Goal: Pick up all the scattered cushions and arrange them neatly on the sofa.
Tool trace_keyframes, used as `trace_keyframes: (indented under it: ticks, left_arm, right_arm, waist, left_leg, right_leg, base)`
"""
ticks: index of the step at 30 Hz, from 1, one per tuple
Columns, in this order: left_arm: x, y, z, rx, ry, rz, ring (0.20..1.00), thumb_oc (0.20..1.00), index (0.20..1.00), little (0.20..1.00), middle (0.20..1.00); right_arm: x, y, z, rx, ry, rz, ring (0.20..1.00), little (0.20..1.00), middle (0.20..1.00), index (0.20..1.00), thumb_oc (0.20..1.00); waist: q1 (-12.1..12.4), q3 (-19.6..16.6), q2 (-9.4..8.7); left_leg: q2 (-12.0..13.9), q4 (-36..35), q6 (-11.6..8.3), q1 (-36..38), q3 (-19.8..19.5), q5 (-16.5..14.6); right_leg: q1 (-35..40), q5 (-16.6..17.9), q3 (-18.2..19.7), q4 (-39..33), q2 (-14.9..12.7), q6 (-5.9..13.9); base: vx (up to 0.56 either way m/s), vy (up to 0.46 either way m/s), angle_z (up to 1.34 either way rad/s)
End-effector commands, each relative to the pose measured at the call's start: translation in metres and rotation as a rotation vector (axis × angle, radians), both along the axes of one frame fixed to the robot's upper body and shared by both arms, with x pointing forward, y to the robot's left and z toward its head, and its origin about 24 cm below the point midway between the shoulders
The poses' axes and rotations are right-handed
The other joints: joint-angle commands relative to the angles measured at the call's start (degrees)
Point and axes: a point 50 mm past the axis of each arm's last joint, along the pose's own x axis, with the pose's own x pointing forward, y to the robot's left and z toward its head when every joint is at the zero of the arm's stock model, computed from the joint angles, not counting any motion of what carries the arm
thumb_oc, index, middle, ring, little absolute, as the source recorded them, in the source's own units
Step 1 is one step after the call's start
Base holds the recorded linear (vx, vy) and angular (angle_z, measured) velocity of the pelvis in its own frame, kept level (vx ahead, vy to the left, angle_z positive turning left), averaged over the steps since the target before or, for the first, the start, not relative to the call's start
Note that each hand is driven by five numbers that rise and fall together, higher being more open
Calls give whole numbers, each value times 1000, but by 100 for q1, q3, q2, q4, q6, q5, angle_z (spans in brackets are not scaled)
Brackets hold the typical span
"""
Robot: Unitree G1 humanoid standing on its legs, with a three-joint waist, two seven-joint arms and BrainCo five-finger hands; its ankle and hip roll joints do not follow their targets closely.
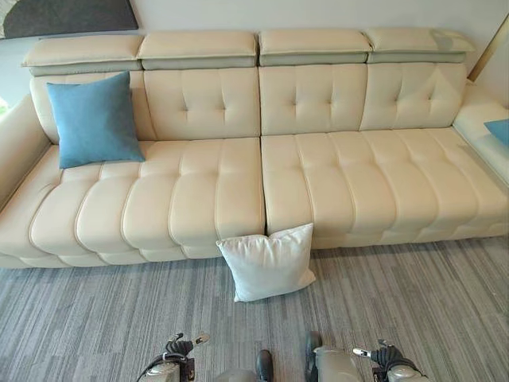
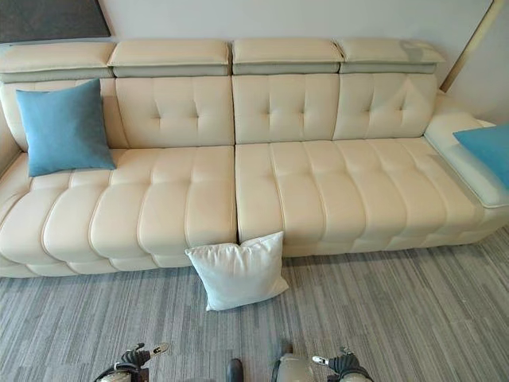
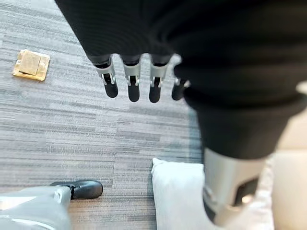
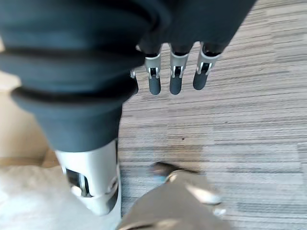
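A white cushion [image 1: 268, 263] stands on the grey carpet, leaning against the front of the cream sofa [image 1: 199, 199] near its middle seam. One blue cushion [image 1: 94, 119] is propped upright against the backrest at the sofa's left end. Another blue cushion [image 2: 485, 151] lies on the sofa's right end section. My left hand [image 1: 176, 354] and right hand [image 1: 382, 358] hang low at the near edge, well short of the white cushion. In the wrist views each hand's fingers [image 3: 132, 84] [image 4: 175, 79] hang straight over the carpet, holding nothing. The white cushion [image 3: 177, 196] shows beyond the left hand.
Grey striped carpet [image 1: 413, 302] stretches in front of the sofa. A brass floor socket [image 3: 31, 64] sits in the carpet near my left side. A dark picture [image 1: 64, 16] hangs above the sofa's left end, and a wooden pole [image 2: 469, 44] leans at the right.
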Motion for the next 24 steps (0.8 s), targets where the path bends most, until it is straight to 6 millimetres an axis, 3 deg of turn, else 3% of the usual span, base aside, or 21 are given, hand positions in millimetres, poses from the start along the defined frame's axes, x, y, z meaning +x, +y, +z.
trace_keyframes:
  ticks: [1, 3, 6, 8, 11, 12, 14, 15, 17, 18, 19, 22, 24]
  left_arm:
    - [22, 3, 10, 13, -99, -5, 1000, 1000, 1000, 1000, 1000]
    - [18, -4, 6, -8, -79, -15, 1000, 1000, 1000, 1000, 1000]
    - [19, -9, 6, -26, -84, -8, 1000, 1000, 1000, 1000, 1000]
    - [21, -15, 5, -40, -86, -15, 1000, 1000, 1000, 1000, 1000]
    - [24, -16, 6, -41, -91, -6, 1000, 1000, 1000, 1000, 1000]
    - [26, -17, 7, -45, -104, -11, 1000, 1000, 1000, 1000, 1000]
    - [28, -16, 8, -42, -111, -8, 1000, 1000, 1000, 1000, 1000]
    - [30, -17, 9, -48, -113, -11, 1000, 1000, 1000, 1000, 1000]
    - [30, -18, 9, -47, -112, -15, 1000, 1000, 1000, 1000, 1000]
    - [27, -17, 7, -43, -97, -27, 1000, 1000, 1000, 1000, 1000]
    - [26, -17, 7, -41, -93, -28, 1000, 1000, 1000, 1000, 1000]
    - [20, -18, 4, -37, -68, -30, 1000, 1000, 1000, 1000, 1000]
    - [16, -17, 3, -35, -55, -24, 1000, 1000, 1000, 1000, 1000]
  right_arm:
    - [8, -19, 8, -61, -27, -7, 1000, 1000, 1000, 1000, 1000]
    - [-4, -22, 5, -56, 4, -35, 1000, 1000, 1000, 1000, 1000]
    - [-6, -27, 5, -65, 8, -54, 1000, 1000, 1000, 1000, 1000]
    - [-6, -31, 7, -73, -2, -68, 1000, 1000, 1000, 1000, 1000]
    - [1, -33, 10, -69, -32, -73, 1000, 1000, 1000, 1000, 1000]
    - [1, -35, 11, -74, -37, -70, 1000, 1000, 1000, 1000, 1000]
    - [2, -35, 11, -77, -33, -67, 1000, 1000, 1000, 1000, 1000]
    - [0, -36, 11, -81, -24, -73, 1000, 1000, 1000, 1000, 1000]
    - [1, -36, 11, -81, -25, -76, 1000, 1000, 1000, 1000, 1000]
    - [0, -34, 10, -78, -25, -74, 1000, 1000, 1000, 1000, 1000]
    - [0, -33, 10, -77, -23, -70, 1000, 1000, 1000, 1000, 1000]
    - [-2, -33, 10, -86, -15, -51, 1000, 1000, 1000, 1000, 1000]
    - [-2, -32, 9, -86, -10, -37, 1000, 1000, 1000, 1000, 1000]
  waist:
    - [-23, -6, 71]
    - [-73, -194, 103]
    - [-128, -239, 184]
    - [-188, -238, 216]
    - [-206, -144, 169]
    - [-167, -46, 108]
    - [-157, -19, 71]
    - [-141, 23, 15]
    - [-141, 12, -27]
    - [-132, -15, -58]
    - [-138, -32, -48]
    - [-172, -60, 28]
    - [-158, -64, 50]
  left_leg:
    - [152, 12, -733, 423, 173, -536]
    - [190, 12, -780, 659, 55, -686]
    - [305, 128, -863, 764, 7, -591]
    - [380, 863, -1058, 546, 43, -449]
    - [375, 2220, -1358, 36, 30, 42]
    - [332, 2974, -1455, -369, -15, 162]
    - [412, 3176, -1416, -520, 91, 143]
    - [593, 3051, -1292, -714, 301, 19]
    - [642, 2731, -1221, -829, 393, -100]
    - [668, 1629, -1087, -660, 421, -277]
    - [683, 1208, -1087, -598, 386, -215]
    - [903, 229, -1249, -672, 282, 488]
    - [927, 91, -1262, -607, 239, 502]
  right_leg:
    - [169, 702, -69, -919, 398, 231]
    - [449, 667, -89, -919, 416, 100]
    - [594, 599, -191, -815, 450, -4]
    - [778, 437, -284, -796, 425, -116]
    - [1091, 235, -295, -781, 403, -306]
    - [1215, 140, -305, -757, 360, -398]
    - [1276, 67, -323, -752, 349, -448]
    - [1389, -32, -373, -756, 313, -494]
    - [1436, -44, -417, -794, 281, -491]
    - [1552, -155, -469, -800, 260, -446]
    - [1562, -192, -503, -790, 259, -442]
    - [1682, -333, -611, -769, 285, -476]
    - [1735, -412, -573, -722, 303, -469]
  base:
    - [239, -99, -14]
    - [463, -187, 0]
    - [355, -173, 42]
    - [295, -168, 28]
    - [265, -199, 20]
    - [184, -161, 19]
    - [162, -147, -3]
    - [167, -142, -5]
    - [191, -78, 22]
    - [296, -28, 28]
    - [288, 21, 17]
    - [196, 80, 26]
    - [195, 125, 12]
